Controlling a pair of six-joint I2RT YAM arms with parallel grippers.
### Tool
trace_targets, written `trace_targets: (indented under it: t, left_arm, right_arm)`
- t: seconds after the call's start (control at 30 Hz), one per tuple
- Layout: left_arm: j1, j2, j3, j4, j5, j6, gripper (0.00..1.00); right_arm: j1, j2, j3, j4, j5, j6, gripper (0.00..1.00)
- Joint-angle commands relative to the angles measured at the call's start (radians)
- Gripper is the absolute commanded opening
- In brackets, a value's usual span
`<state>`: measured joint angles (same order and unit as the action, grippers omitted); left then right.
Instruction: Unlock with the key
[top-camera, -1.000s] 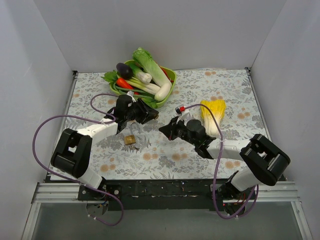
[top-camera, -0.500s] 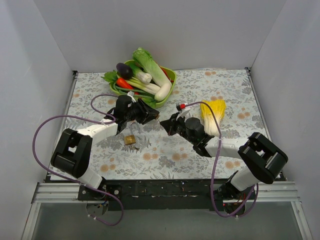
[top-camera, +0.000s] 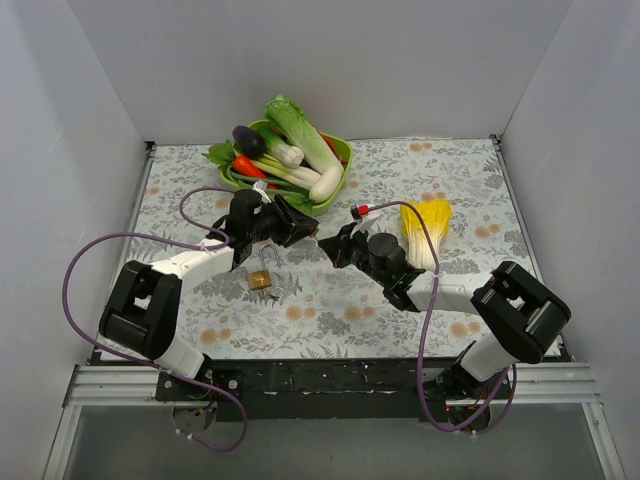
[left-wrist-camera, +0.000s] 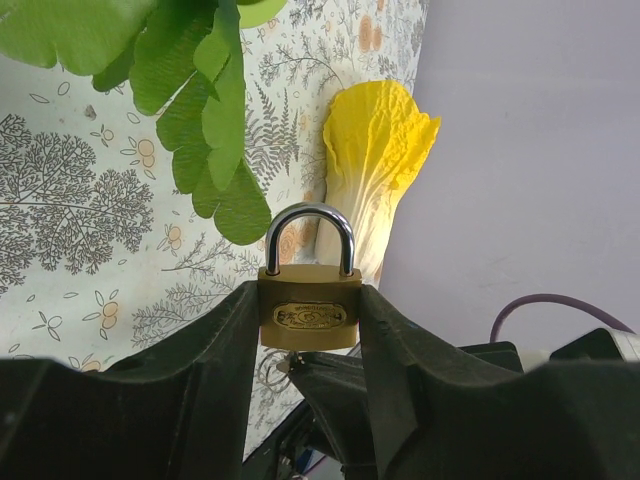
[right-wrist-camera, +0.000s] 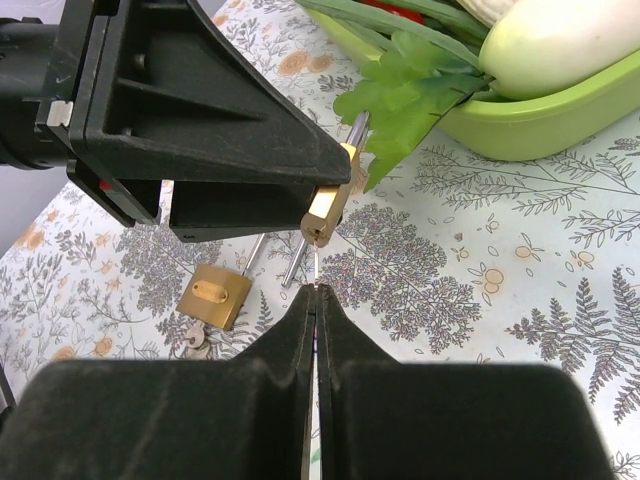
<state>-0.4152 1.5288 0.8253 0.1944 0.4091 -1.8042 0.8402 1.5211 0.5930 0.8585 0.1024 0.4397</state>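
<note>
right pincer on key, blade straight out toward padlock base

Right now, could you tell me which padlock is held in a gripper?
The padlock clamped in the left gripper; the other padlock lies on the table.

Both the left arm and the right arm are being shown as white link shells joined by bulky black joint housings. A purple cable is being looped along the left one, and another, tipped with a red plug, along the right. The left gripper is being seen with matte black wedge-shaped fingers; the right gripper with black tapering fingers
</note>
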Motion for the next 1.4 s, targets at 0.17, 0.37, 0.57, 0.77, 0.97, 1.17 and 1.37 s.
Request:
trace_targets:
  t: [0.17,0.37,0.57,0.77,0.97,1.17,1.37]
  left_arm:
    - [0.004,-0.058,-0.012,0.034,0.022,-0.001,0.02]
    - [0.004,-0.056,-0.011,0.036,0.023,0.000,0.02]
    - [0.004,-0.061,-0.012,0.036,0.017,0.003,0.01]
    - [0.004,-0.059,-0.014,0.036,0.017,0.006,0.01]
    - [0.003,-0.062,-0.014,0.036,0.014,0.008,0.01]
    - [0.003,-0.068,-0.014,0.037,0.014,0.009,0.01]
    - [0.004,-0.073,-0.017,0.040,0.014,0.008,0.01]
  right_arm:
    - [-0.004,0.002,0.037,0.074,0.016,0.002,0.01]
    - [-0.004,-0.010,0.036,0.074,0.013,0.004,0.01]
    - [-0.004,-0.021,0.036,0.073,0.017,-0.001,0.01]
    - [-0.004,-0.032,0.041,0.062,0.026,-0.004,0.01]
    - [-0.004,-0.042,0.037,0.056,0.037,-0.010,0.01]
    - [-0.004,-0.022,0.044,0.050,0.039,-0.003,0.01]
    - [-0.004,-0.013,0.048,0.053,0.046,0.001,0.01]
